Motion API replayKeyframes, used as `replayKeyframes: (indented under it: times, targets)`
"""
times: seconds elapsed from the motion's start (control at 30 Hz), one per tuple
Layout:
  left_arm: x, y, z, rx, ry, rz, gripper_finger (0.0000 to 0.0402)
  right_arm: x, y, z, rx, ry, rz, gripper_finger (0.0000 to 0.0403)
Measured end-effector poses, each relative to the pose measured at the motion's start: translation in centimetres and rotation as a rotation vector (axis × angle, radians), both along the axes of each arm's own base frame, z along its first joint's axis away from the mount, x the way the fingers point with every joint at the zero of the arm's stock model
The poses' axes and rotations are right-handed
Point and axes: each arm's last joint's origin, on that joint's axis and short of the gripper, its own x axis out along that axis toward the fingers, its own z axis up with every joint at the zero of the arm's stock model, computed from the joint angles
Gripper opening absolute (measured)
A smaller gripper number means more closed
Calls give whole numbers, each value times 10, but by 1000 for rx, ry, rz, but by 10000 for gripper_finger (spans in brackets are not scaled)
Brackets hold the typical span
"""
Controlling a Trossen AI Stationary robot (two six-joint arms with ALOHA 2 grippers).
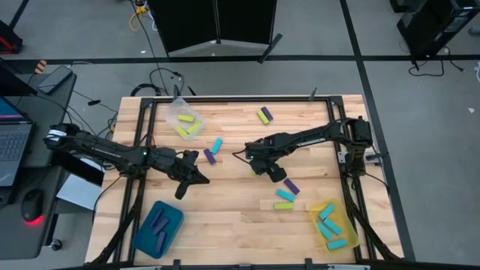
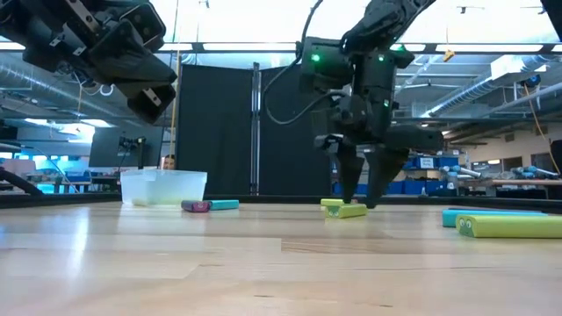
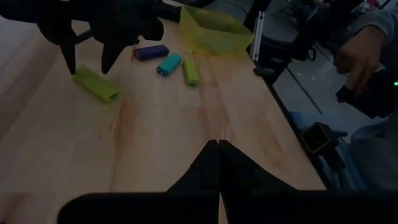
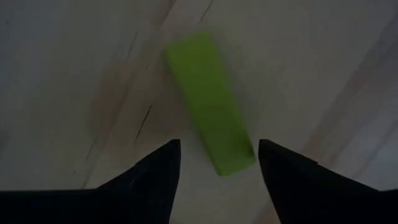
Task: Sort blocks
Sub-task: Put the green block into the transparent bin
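Right now the right gripper hangs spread over a yellow-green block lying flat on the table mid-board, fingers apart from it. Farther left, the left gripper hovers, pressed together, empty.

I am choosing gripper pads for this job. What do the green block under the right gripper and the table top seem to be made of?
Green block: probably moulded plastic, matte; uniform bright colour, flat faces, no grain. Table top: wood, butcher-block style; pale planks with grain and seams, light sheen in the low view.
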Motion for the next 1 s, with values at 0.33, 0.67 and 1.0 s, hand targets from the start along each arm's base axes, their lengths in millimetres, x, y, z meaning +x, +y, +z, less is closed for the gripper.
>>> replayKeyframes:
  times: [0.33,0.67,1.0]
  targets:
    - [1,3,-4,28,28,101,6,0,-11,-5,6,9,-30,204]
    - [19,2,-24,50,71,174,6,-2,-12,-10,53,5,-51,191]
    - [31,0,-30,15,24,179,6,-6,-11,-14,82,2,-105,110]
